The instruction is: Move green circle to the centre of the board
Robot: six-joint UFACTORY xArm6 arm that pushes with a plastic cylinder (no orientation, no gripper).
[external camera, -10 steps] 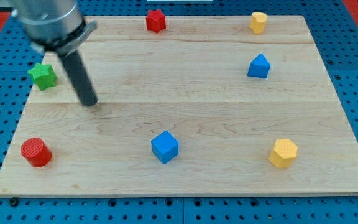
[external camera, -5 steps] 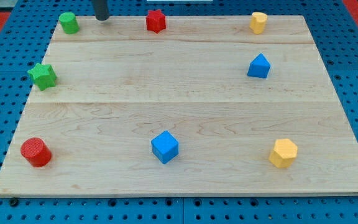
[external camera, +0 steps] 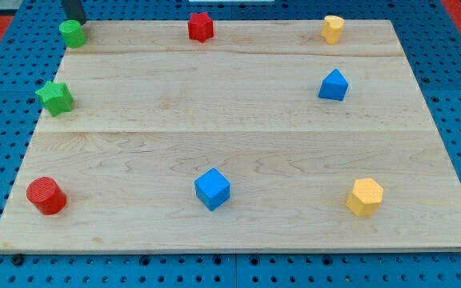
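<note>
Camera view: green circle [external camera: 72, 34] sits at worktop [external camera: 238, 120] top-left corner, tip [external camera: 77, 20] touching behind; centre unreached. You have no jaws.

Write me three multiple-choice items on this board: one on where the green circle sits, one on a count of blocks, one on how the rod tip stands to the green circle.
1. Where is the green circle?
A. top-left corner of the board
B. board centre
C. bottom-right corner

2. How many yellow blocks are on the board?
A. one
B. two
C. four

3. How does my tip stand to the green circle?
A. far off by the blue cube
B. right at its upper edge, at the view's top
C. below it, near the red cylinder

Answers:
1 A, it sits at the top-left edge, above the green star.
2 B, one yellow block at top right and one at bottom right.
3 B, the dark rod ends just above the circle.
</note>
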